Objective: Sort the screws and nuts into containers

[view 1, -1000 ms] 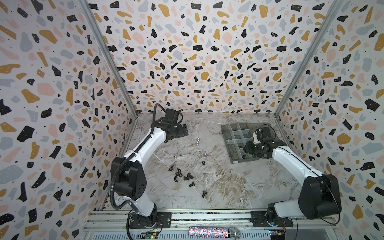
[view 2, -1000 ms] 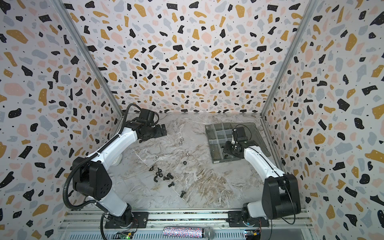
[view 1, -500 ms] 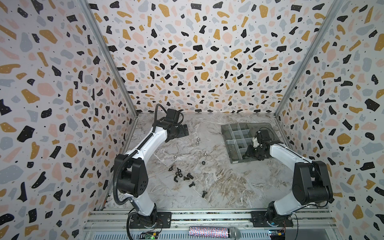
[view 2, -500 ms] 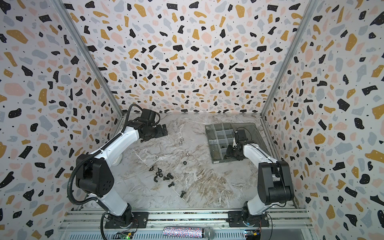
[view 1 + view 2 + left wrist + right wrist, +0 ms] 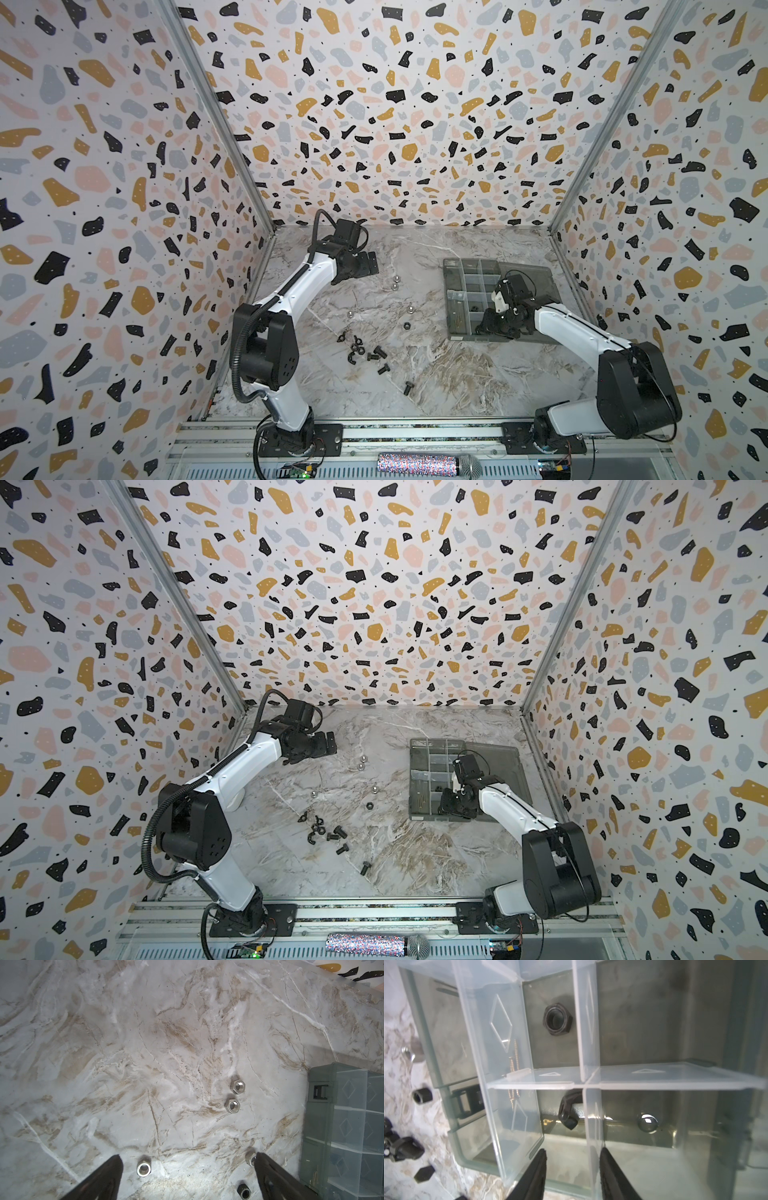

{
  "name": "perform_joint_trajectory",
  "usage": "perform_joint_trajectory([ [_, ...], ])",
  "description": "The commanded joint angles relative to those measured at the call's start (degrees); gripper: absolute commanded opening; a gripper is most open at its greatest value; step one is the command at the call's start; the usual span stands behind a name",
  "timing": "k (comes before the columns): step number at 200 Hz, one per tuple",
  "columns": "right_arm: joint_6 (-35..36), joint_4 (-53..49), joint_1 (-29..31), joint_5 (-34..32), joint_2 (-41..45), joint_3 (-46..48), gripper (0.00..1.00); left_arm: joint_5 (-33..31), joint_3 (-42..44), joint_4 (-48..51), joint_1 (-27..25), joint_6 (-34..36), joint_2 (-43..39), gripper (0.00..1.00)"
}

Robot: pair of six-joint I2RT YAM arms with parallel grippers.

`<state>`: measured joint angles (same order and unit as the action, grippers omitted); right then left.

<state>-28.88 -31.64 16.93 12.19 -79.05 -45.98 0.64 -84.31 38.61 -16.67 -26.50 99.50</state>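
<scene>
Nuts (image 5: pixel 394 286) and screws (image 5: pixel 377 353) are lying left of the box (image 5: pixel 446 274); compartments (image 5: pixel 643 1022) inside are holding nuts. Left end effector (image 5: pixel 188 1156) is gaping, released; right end effector (image 5: pixel 573 1149) is part shut.

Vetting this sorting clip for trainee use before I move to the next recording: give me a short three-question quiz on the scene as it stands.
1. True or false: the left gripper is shut.
2. How many silver nuts lie loose on the marble table?
3. The brass screws lie: A on the marble table; B in an organiser box compartment; C in the left gripper.
Key: 1 false, its jaws stand wide apart; 2 four; 3 B.
</scene>
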Motion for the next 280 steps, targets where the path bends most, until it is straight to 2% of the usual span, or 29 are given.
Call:
perform_joint_trajectory([
  [1, -2.3, -7.3, 1.5, -0.4, 3.6, 3.1, 0.44, 1.0, 1.4, 0.4, 0.4, 2.1, 0.1, 1.0],
  [29, -2.8, -10.1, 2.2, -0.6, 7.4, 6.3, 0.44, 1.2, 3.2, 0.0, 0.5, 2.6, -0.4, 1.0],
  [55, -2.1, -12.4, 2.2, -1.4, 9.7, 5.0, 0.44, 1.9, 3.5, -0.5, 0.6, 2.5, -0.6, 1.0],
  [93, 0.8, -12.9, 2.0, -2.2, 8.3, -6.9, 0.59, 2.0, 0.7, -0.4, 0.5, 2.6, 0.4, 1.0],
  [134, 3.9, -10.8, -0.5, -3.8, -0.6, -20.5, 0.6, 4.0, -1.0, -2.2, 0.5, 3.4, 1.3, 1.0],
  [172, 5.2, -6.9, -3.3, -2.6, -4.0, -20.7, 0.6, 4.2, 6.4, -7.4, 0.5, 3.8, -1.4, 1.0],
  [214, 6.7, -5.2, -3.7, -1.5, -6.1, -20.3, 0.6, 3.6, 16.9, -14.3, 0.4, 2.7, -8.4, 1.0],
  [280, 7.8, -3.9, -3.5, 0.3, -5.0, -19.6, 0.59, 2.5, 21.8, -14.6, 0.0, 2.0, -13.3, 1.0],
])
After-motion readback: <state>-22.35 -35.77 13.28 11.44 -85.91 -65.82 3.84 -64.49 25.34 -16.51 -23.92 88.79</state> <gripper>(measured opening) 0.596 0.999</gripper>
